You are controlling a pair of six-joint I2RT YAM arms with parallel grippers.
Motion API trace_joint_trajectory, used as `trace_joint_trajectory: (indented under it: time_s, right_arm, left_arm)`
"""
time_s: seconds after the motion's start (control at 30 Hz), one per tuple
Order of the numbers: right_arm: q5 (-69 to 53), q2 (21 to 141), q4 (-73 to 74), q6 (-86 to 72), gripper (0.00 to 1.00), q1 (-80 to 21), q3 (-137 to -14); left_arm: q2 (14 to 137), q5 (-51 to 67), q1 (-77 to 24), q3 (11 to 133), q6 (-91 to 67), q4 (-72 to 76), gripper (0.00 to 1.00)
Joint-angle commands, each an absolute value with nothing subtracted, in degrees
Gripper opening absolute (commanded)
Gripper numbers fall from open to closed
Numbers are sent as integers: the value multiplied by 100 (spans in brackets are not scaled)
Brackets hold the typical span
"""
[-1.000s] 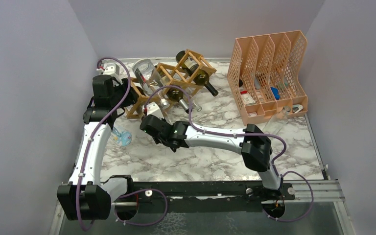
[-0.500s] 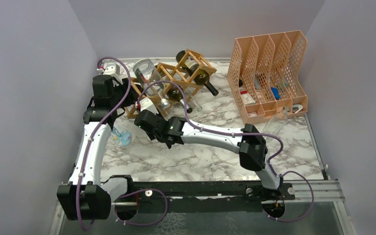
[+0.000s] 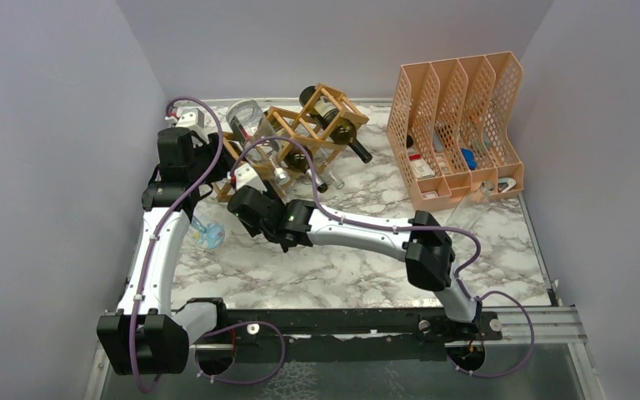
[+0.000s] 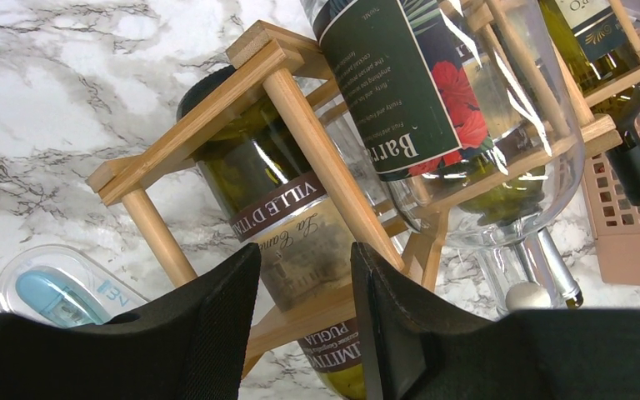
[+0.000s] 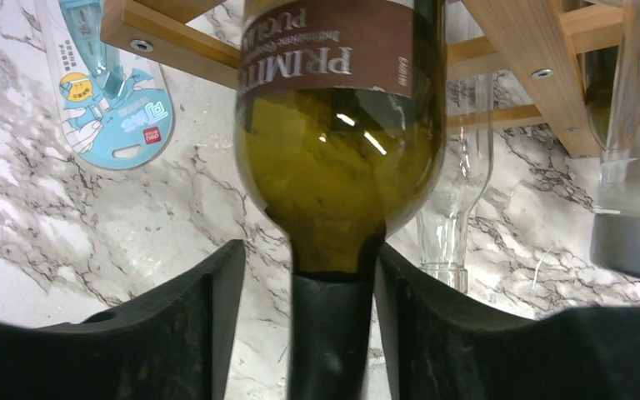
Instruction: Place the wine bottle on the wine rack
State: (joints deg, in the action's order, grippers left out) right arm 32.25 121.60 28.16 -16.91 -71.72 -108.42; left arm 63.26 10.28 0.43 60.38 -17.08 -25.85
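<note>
The wooden lattice wine rack (image 3: 304,133) stands at the back centre and holds several bottles. A green wine bottle with a brown label (image 5: 337,158) lies in a lower cell at the rack's left end; it also shows in the left wrist view (image 4: 283,225). My right gripper (image 5: 308,248) is around its dark neck. The neck rests against the right finger, with a gap at the left finger (image 5: 208,300). My left gripper (image 4: 304,250) is open at the rack's left end, with the bottle body and a rack stick (image 4: 300,125) between its fingers.
A peach perforated file holder (image 3: 454,125) stands at the back right. A blue packaged item (image 3: 207,233) lies on the marble by the left arm. A clear glass bottle (image 3: 246,117) and a flower-label bottle (image 4: 400,83) sit in the rack. Grey walls stand close around.
My right arm has moved left and toward the rack, carrying the bottle neck with it and sliding the bottle deeper into the cell. My left arm has stayed put.
</note>
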Motion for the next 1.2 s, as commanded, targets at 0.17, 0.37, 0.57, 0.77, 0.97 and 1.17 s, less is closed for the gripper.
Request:
trace_joint_trajectory:
  time_s: [0.17, 0.37, 0.57, 0.77, 0.97, 1.17]
  right_arm:
    - [3248, 11783, 2300, -1733, 68, -7282, -10442]
    - [3109, 11383, 2211, -1781, 72, -7277, -10111]
    - [2976, 11030, 2118, -1799, 74, -7283, -9839]
    - [2416, 10481, 1913, -1845, 74, -7284, -9271]
    - [2130, 9537, 1450, -1991, 74, -7283, -8272]
    - [2215, 9134, 1496, -2379, 75, -7270, -7654]
  left_arm:
    - [6215, 1619, -34, 6279, -1848, -2213, 55]
    - [6214, 1583, -33, 6318, -1813, -2234, 58]
    - [6184, 1574, -34, 6348, -1789, -2270, 62]
    - [6112, 1547, -27, 6389, -1741, -2336, 63]
    - [6008, 1508, -27, 6424, -1706, -2380, 63]
    - [5912, 1493, -27, 6441, -1688, -2412, 63]
